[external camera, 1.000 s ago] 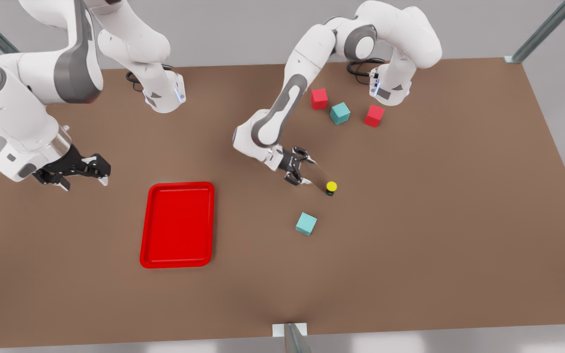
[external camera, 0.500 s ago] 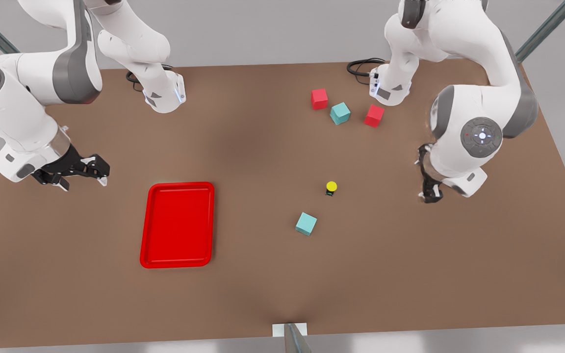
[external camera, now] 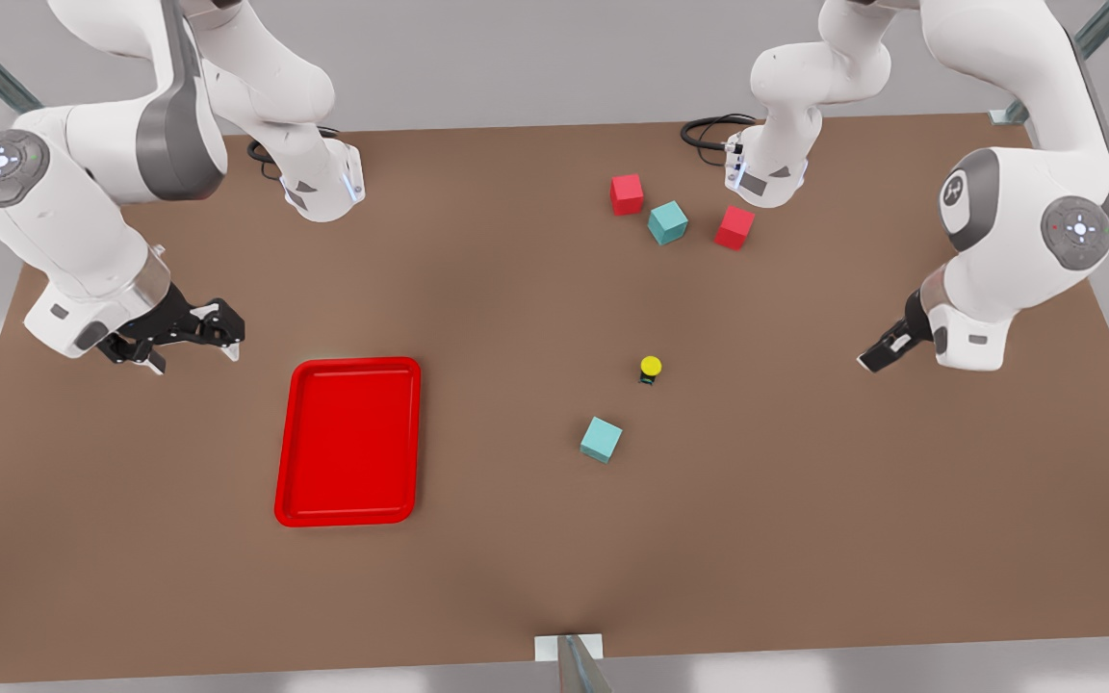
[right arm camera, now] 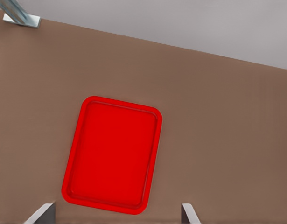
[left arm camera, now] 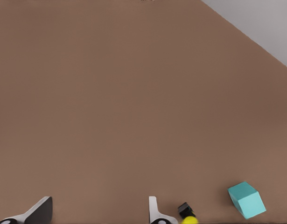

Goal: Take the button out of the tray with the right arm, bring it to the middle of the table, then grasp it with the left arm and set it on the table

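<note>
The left gripper (external camera: 874, 361), fingers spread and empty, hung at the front view's right; the tiny yellow-capped grey-black button (external camera: 650, 370) stood on the matte brown table (external camera: 805, 539), well apart toward the middle. The right gripper (external camera: 191, 346), likewise spread, waited near the flat red rectangular tray (external camera: 285, 481), farther off. No writing was legible.

The button (external camera: 650, 370), a yellow round cap on a dark boxy body, stands upright on the brown counter (external camera: 805, 500) near its centre. The red tray (external camera: 348, 441) lies flat, well apart from it.
</note>
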